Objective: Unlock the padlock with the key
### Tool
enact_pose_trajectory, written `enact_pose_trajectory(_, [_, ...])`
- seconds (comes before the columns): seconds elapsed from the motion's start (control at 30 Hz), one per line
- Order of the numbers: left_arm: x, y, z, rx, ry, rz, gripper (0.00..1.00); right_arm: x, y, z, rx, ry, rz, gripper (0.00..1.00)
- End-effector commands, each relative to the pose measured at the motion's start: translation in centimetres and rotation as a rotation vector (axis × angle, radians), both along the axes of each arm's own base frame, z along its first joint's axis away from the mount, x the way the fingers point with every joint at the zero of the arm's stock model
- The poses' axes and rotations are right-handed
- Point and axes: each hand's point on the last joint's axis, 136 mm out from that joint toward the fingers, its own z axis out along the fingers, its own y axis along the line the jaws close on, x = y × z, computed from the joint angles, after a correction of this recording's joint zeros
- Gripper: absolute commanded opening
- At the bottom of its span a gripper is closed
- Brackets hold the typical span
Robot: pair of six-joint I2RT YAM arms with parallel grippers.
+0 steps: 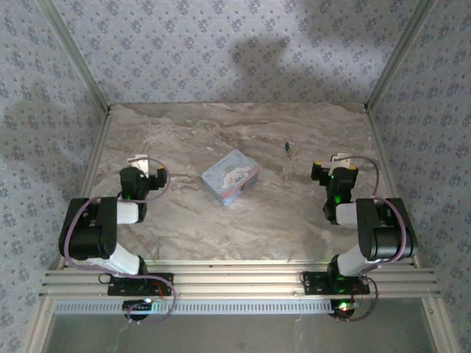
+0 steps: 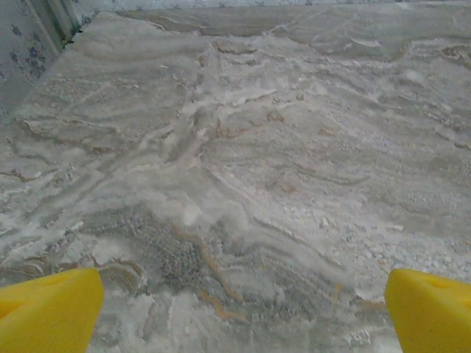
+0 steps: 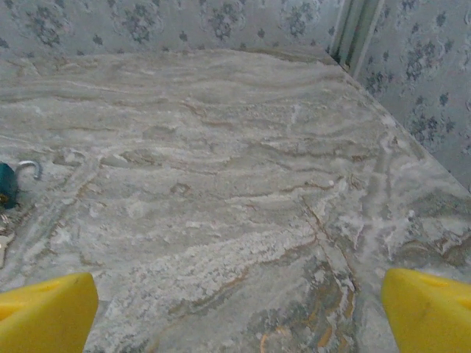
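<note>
**Two-armed rig early in a lock-opening task.** Both claws are spread wide and hold nothing. The left claw [image 2: 239, 312] and the right claw [image 3: 235, 312] each show two yellow fingertips [image 3: 430, 312] at the bottom corners of their wrist views, with bare marbled desk [image 1: 184, 220] between them.

Likely hazards: the padlock [image 1: 287, 147] is small and lies loose on a smooth surface, so a closing claw may push it aside rather than seize it. The key should be thinner again, and a grasp from above may scrape the desk or miss.

In the right wrist view the padlock's teal body and hooked shackle sit at the far left edge. Pale bits [image 3: 4, 235] just below may be the key, but this cannot be confirmed, so a reach could be aimed at the wrong piece.

The padlock lies ahead and to the left of the right claw, near it. It is well apart from the left claw, past the patterned tin [image 1: 230, 175] at mid-desk.
</note>
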Motion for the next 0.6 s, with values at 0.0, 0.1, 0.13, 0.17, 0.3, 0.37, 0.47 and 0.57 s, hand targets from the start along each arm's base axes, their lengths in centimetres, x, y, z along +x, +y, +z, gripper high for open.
enact_pose_trajectory(0.0, [0.3, -0.4, 0.5, -0.026, -0.007, -0.015, 0.98, -0.4, -0.4, -0.7, -0.020, 0.037, -0.032, 1.00])
enact_pose_trajectory(0.1, [0.4, -0.3, 0.5, -0.026, -0.007, -0.014, 0.98, -0.4, -0.5, -0.7, -0.021, 0.035, -0.033, 1.00])
enact_pose_trajectory(0.13, [0.4, -0.4, 0.5, -0.026, -0.009, -0.015, 0.98, -0.4, -0.4, -0.7, -0.021, 0.035, -0.032, 1.00])
enact_pose_trajectory(0.17, [0.3, -0.4, 0.5, -0.026, -0.007, -0.015, 0.98, -0.3, -0.4, -0.7, -0.021, 0.034, -0.032, 1.00])
enact_pose_trajectory(0.3, [0.3, -0.4, 0.5, -0.026, -0.007, -0.014, 0.98, -0.4, -0.4, -0.7, -0.021, 0.036, -0.032, 1.00])
enact_pose_trajectory(0.37, [0.4, -0.3, 0.5, -0.026, -0.008, -0.014, 0.98, -0.2, -0.1, -0.8, -0.021, 0.042, -0.012, 1.00])
enact_pose_trajectory(0.47, [0.4, -0.4, 0.5, -0.027, -0.008, -0.014, 0.98, 0.2, 0.9, -1.0, -0.008, 0.055, 0.064, 1.00])
enact_pose_trajectory(0.57, [0.3, -0.4, 0.5, -0.026, -0.008, -0.014, 0.98, 0.2, 0.9, -0.9, 0.005, 0.053, 0.074, 1.00])
